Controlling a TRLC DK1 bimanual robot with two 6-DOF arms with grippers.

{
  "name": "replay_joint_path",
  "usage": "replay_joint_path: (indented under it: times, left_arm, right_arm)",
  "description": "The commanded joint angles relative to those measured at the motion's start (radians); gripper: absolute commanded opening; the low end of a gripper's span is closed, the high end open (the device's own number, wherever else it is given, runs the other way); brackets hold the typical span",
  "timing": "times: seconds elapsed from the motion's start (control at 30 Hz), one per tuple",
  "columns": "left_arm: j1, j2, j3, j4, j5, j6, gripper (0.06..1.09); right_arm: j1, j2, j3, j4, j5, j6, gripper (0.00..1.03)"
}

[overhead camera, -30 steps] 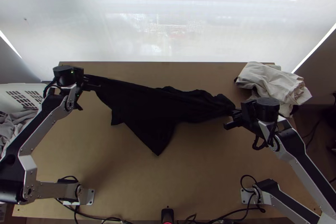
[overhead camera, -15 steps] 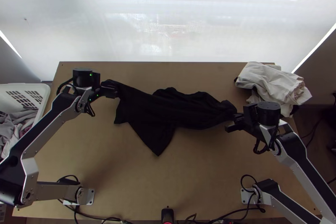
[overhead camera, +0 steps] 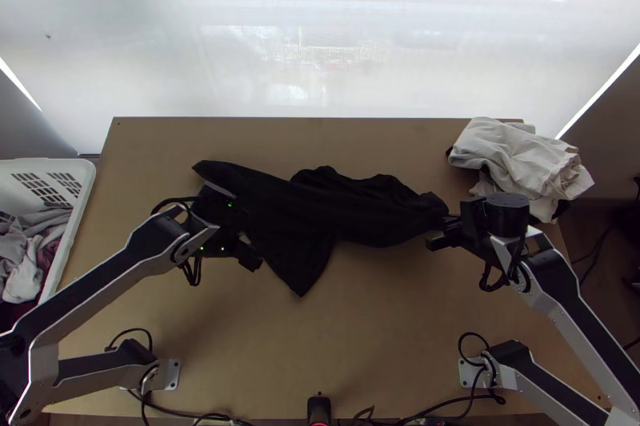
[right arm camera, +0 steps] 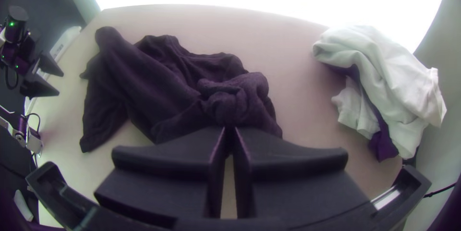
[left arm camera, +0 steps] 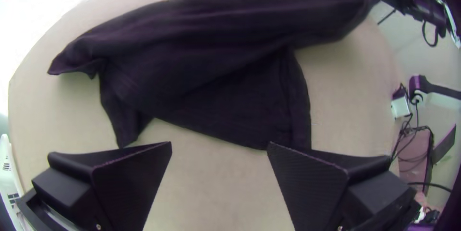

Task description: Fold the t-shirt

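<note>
Daylight through a pale blind (overhead camera: 240,66) — wooden table (overhead camera: 384,330) beside it

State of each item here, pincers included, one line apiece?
Black t-shirt: loosely bunched across the table, one part sticking out toward the near edge; not in a neat fold.
Left pincer: open, above the table, holding nothing.
Right pincer: shut on the t-shirt's bunched end.
Pale cloth: loosely heaped at the table's far right corner.
White basket: holding laundry.
Laundry: crumpled.

The t-shirt (overhead camera: 352,210) lies between basket (overhead camera: 79,216) and clothes (overhead camera: 516,156).
</note>
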Motion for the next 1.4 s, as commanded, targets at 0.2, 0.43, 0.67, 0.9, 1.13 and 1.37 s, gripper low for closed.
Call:
replay_joint_path:
  times: [0.2, 0.43, 0.67, 0.9, 1.13, 1.37]
  left_arm:
    - [-0.281, 0.207, 0.098, -0.019, 0.037, 0.001, 1.02]
    - [-0.358, 0.304, 0.126, 0.023, 0.008, 0.004, 1.02]
    - [-0.384, 0.344, 0.1, 0.06, 0.001, 0.007, 1.02]
    - [-0.386, 0.385, 0.094, 0.08, 0.001, 0.036, 0.78]
    - [-0.384, 0.39, 0.114, 0.076, 0.011, 0.059, 0.34]
    - [-0.355, 0.362, 0.144, 0.011, 0.011, 0.09, 0.09]
  right_arm:
    - [-0.003, 0.036, 0.023, 0.01, 0.002, -0.001, 0.03]
    - [-0.023, 0.036, 0.023, 0.004, 0.002, 0.0, 0.03]
    - [-0.026, 0.038, 0.026, 0.003, 0.002, 0.0, 0.03]
    - [-0.023, 0.047, 0.039, 0.004, 0.002, -0.001, 0.03]
    - [-0.023, 0.038, 0.026, 0.004, 0.002, -0.003, 0.03]
    - [-0.021, 0.027, 0.032, 0.004, 0.002, -0.001, 0.03]
